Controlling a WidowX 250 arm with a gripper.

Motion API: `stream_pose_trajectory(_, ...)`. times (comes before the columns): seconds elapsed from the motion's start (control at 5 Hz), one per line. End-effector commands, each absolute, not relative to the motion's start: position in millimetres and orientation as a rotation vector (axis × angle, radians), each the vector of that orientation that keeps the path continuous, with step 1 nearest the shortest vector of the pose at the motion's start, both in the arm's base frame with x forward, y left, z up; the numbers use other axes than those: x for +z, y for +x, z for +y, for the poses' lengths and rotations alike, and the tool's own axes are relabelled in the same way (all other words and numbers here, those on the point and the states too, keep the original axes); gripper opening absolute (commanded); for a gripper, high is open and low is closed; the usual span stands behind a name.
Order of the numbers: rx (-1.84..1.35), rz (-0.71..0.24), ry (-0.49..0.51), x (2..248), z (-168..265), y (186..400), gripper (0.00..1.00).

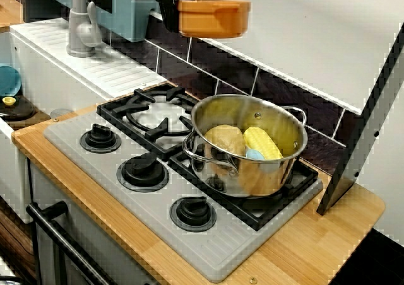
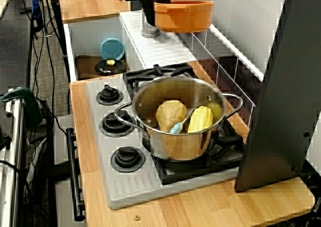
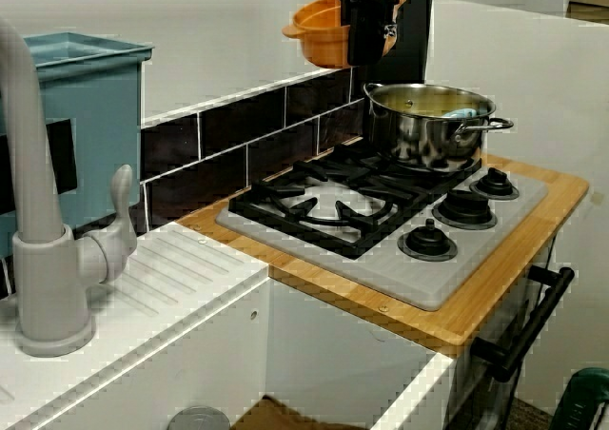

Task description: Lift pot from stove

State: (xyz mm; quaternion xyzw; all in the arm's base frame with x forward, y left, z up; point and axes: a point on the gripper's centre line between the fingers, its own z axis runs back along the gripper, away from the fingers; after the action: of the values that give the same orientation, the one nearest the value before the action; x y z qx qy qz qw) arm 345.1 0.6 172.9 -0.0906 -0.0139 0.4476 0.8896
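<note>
— From the front corner view, what do we see?
— The pot hangs high above the stove, held at its rim by the dark pincer; the steel pot sits on the right grate.

— From the view along the tabletop?
— Same: the pot is aloft.

— From the sink side?
— We see the pincer closed on the pot's wall, well clear of the stove.

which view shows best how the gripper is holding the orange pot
The view from the sink side: the gripper clamps the orange pot by its rim, high above the stove. The two front views show the pot but crop the gripper at the top edge.
</note>
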Motion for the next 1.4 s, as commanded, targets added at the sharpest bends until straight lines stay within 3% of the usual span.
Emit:
stream_pose_trajectory(0.0,0.933,-0.132,-0.227,206.6,4.3,344.5,0.0)
stream_pose_trajectory(1.2,0.939,-0.135,-0.227,206.5,8.0,342.1,0.0)
